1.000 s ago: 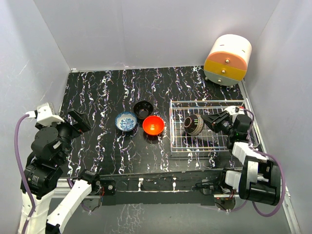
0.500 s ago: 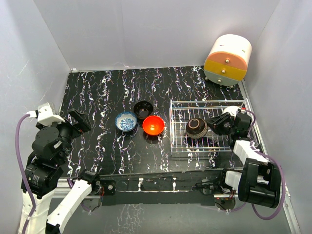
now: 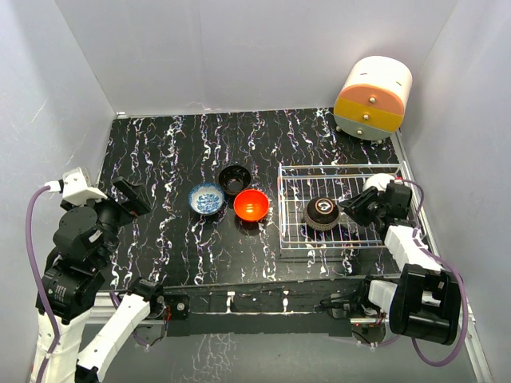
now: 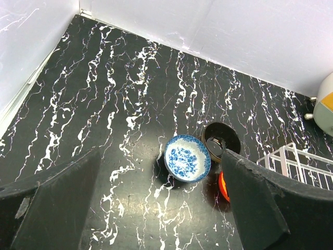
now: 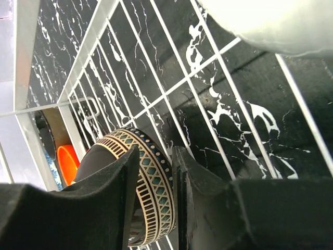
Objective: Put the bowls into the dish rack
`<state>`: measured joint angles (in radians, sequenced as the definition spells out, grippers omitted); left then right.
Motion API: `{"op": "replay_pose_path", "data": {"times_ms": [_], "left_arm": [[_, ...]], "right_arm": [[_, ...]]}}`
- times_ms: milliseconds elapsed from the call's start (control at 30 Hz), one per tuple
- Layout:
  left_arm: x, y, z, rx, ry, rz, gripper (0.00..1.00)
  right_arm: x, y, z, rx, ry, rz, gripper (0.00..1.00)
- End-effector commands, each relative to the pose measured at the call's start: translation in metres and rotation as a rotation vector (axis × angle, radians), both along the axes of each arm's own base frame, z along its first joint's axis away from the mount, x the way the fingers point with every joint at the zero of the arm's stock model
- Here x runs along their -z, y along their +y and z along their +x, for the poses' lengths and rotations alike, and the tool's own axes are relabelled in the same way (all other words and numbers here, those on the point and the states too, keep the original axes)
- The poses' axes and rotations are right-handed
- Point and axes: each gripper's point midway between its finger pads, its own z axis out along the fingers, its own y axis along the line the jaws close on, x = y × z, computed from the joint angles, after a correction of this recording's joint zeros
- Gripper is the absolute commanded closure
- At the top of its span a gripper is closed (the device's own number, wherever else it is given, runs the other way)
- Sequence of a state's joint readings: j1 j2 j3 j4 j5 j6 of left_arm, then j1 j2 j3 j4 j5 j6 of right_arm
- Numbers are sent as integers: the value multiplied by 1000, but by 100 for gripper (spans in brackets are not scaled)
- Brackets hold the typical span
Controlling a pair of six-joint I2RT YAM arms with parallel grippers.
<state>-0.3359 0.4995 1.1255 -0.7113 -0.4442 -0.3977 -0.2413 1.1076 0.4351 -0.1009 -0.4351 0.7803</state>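
Observation:
The silver wire dish rack (image 3: pixel 335 168) (image 5: pixel 88 47) lies at the right. A dark bowl with a tan-gold patterned band (image 3: pixel 321 213) (image 5: pixel 153 182) sits upside down inside it. My right gripper (image 3: pixel 349 209) (image 5: pixel 156 156) is open, its fingers just to the right of that bowl. A white bowl (image 3: pixel 381 182) (image 5: pixel 270 21) rests at the rack's right end. On the table left of the rack stand the blue-and-white bowl (image 3: pixel 206 198) (image 4: pixel 187 158), the black bowl (image 3: pixel 235 177) (image 4: pixel 221 140) and the red-orange bowl (image 3: pixel 251 205) (image 4: pixel 223 186). My left gripper (image 3: pixel 132 197) (image 4: pixel 161 208) hangs open and empty, left of them.
A round cream-and-orange drawer cabinet (image 3: pixel 373 97) stands at the back right corner, behind the rack. White walls close the table on three sides. The rack's left wall (image 4: pixel 296 159) is close to the red-orange bowl.
The right gripper has lowered the patterned bowl from tilted on its side to upside down in the rack, drawn back to the right a little and loosened its jaws. The left arm has not moved.

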Motion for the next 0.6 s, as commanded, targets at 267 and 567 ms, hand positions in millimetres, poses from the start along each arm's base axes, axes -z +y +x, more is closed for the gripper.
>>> {"op": "replay_pose_path", "data": {"times_ms": [267,567], "left_arm": [[5,-14,13,54,0,-14,3],[23,-28,22,109,81,-9,3]], "right_arm": [[-107,-15,35,-88,-186,-314,53],[-127,91,18,-339,-175,-500,52]]}}
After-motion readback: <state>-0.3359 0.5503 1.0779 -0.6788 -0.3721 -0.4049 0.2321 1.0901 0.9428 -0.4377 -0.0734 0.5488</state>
